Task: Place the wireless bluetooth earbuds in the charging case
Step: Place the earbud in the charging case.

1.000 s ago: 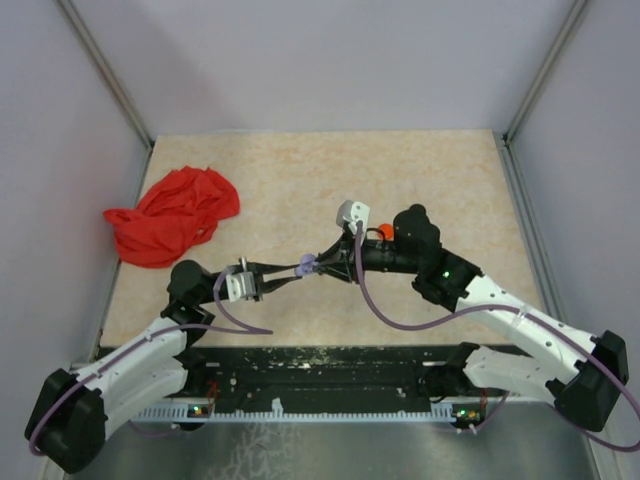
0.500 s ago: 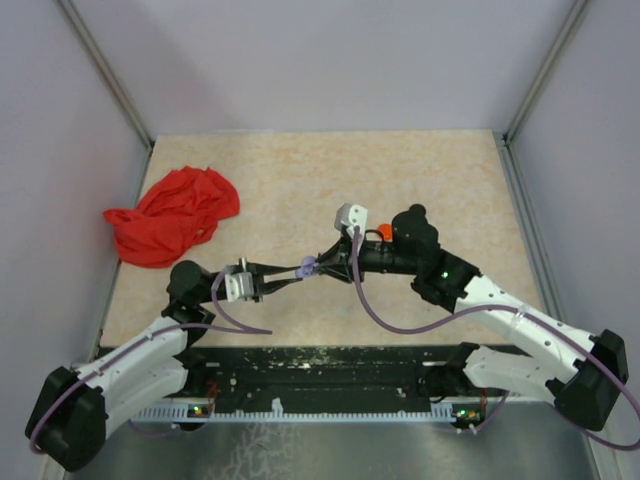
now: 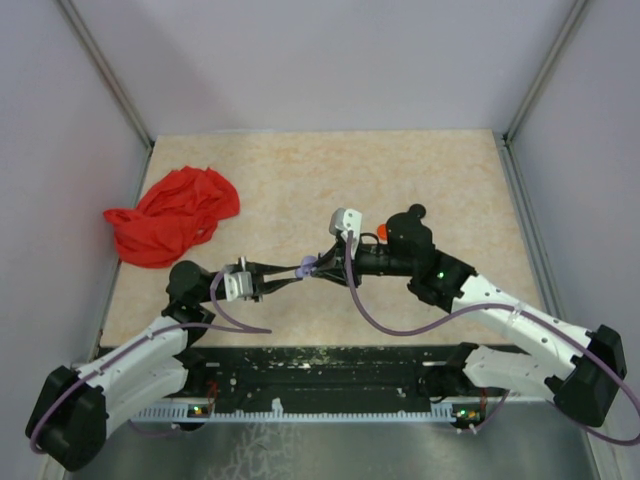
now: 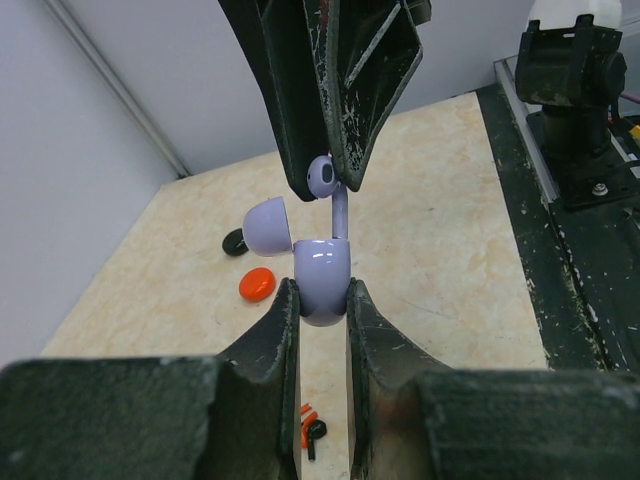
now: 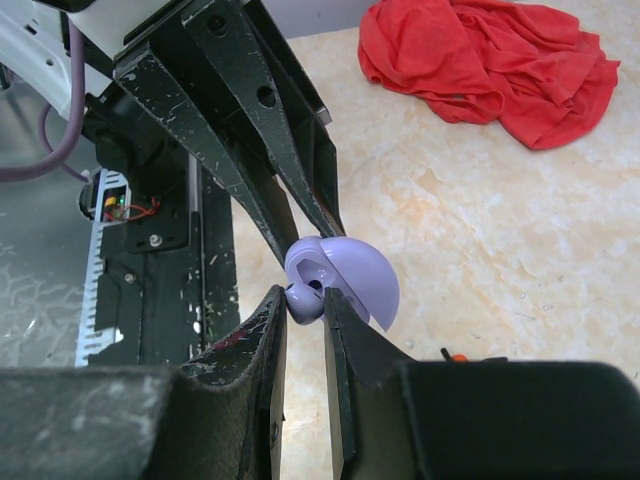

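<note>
1. With left fingers (image 4: 272, 340) set narrow, pinches the lavender charging case (image 4: 320, 280) by its two sides, opening sideways toward the right fingers.
2. With right fingers (image 5: 258, 335) also narrow, grips the head of a lavender earbud (image 4: 321, 178) from the side; stem pointing sideways, its free end at the mouth of the case.
3. Meets mid-bench in the top view, both arms reaching toward each other near the front half of the bench (image 3: 300, 180).
4. Has the lid (image 4: 268, 226) swung open and tilted off to one side, just beside the stem, not over the opening.
5. Crowds the space just to the right of the case with the two dark right fingers, leaving only the earbud head and stem showing between them.
6. Beyond the case on the bench: a round orange disc (image 4: 257, 285) and, near it, a round black disc (image 4: 236, 242).
7. Below the left fingers: small orange and black bits (image 4: 312, 430) lying loose, too small to tell apart.
8. Well apart, at the far left: a crumpled red cloth (image 3: 170, 215).
</note>
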### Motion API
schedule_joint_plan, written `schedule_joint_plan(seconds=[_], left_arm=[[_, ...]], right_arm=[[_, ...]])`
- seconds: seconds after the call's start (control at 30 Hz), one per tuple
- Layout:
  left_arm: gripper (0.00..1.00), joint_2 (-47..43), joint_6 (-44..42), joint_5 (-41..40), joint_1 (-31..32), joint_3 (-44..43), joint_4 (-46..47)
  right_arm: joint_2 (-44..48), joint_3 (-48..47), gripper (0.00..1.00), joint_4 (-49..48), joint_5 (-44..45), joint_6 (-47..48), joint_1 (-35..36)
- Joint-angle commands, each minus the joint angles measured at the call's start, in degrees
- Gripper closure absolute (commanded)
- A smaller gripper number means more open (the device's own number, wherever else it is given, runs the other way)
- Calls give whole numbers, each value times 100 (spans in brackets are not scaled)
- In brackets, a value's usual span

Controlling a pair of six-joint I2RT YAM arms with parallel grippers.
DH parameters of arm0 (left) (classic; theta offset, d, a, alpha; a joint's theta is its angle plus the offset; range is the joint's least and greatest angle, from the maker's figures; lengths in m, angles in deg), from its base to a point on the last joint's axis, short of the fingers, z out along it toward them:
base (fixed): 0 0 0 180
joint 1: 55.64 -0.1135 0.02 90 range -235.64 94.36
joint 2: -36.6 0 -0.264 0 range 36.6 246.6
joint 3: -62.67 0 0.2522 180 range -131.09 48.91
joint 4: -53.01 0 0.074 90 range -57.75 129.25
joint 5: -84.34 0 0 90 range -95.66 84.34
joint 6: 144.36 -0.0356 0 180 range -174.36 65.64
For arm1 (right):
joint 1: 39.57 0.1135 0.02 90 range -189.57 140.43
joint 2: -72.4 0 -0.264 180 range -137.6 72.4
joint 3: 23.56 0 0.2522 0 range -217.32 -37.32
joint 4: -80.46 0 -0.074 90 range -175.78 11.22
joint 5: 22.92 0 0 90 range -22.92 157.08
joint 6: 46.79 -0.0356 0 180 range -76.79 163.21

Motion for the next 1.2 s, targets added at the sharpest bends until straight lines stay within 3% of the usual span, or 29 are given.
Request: schedule_joint_plan(seconds=[0.0,0.6,1.17], left_arm=[[100,2,84,136,-29,-155,218],[100,89,119,365,-28,-207,150],[100,63,156,375,-23,-198,202]], right_arm=[[-42,-126,100,-73,-24,152,97],[330,38,100,-476,331,138,177],[149,29,100,-414,-5,47,175]])
